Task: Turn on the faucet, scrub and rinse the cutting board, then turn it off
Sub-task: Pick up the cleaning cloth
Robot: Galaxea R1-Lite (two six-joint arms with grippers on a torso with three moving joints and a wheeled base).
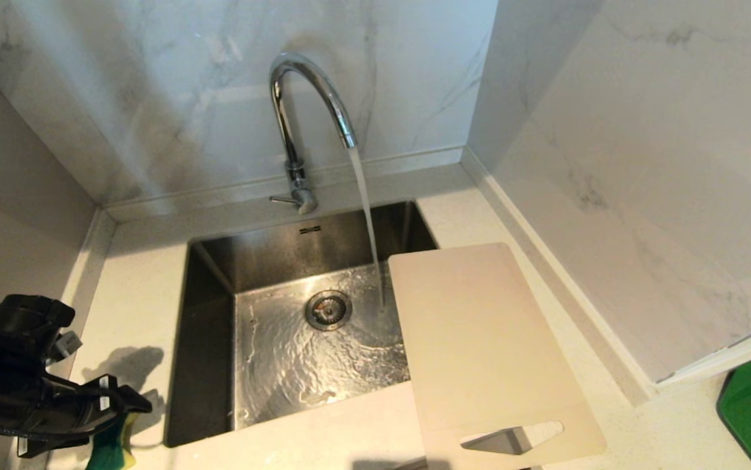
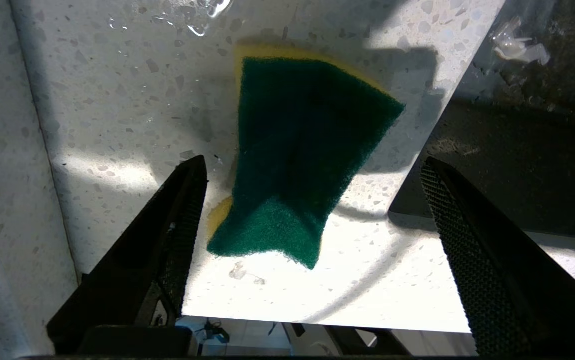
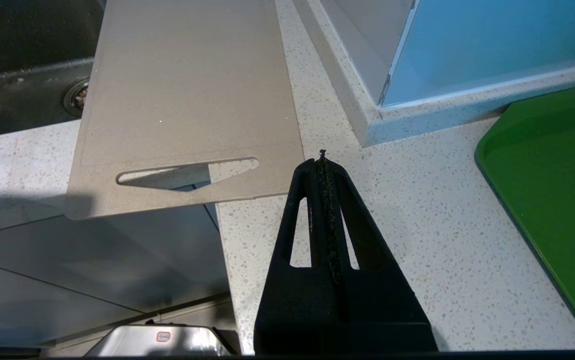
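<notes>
Left pincer (image 1: 128,403) hangs wide open and empty over the sponge (image 2: 297,160) on the tabletop (image 1: 134,281). From it, the running faucet (image 1: 297,130) is at one o'clock, the cutting board (image 1: 480,339) at three, overhanging the sink (image 1: 271,261), long axis eleven-to-five, handle slot nearest. Right pincer (image 3: 322,162), pressed shut and empty, sits nearer the board.
</notes>
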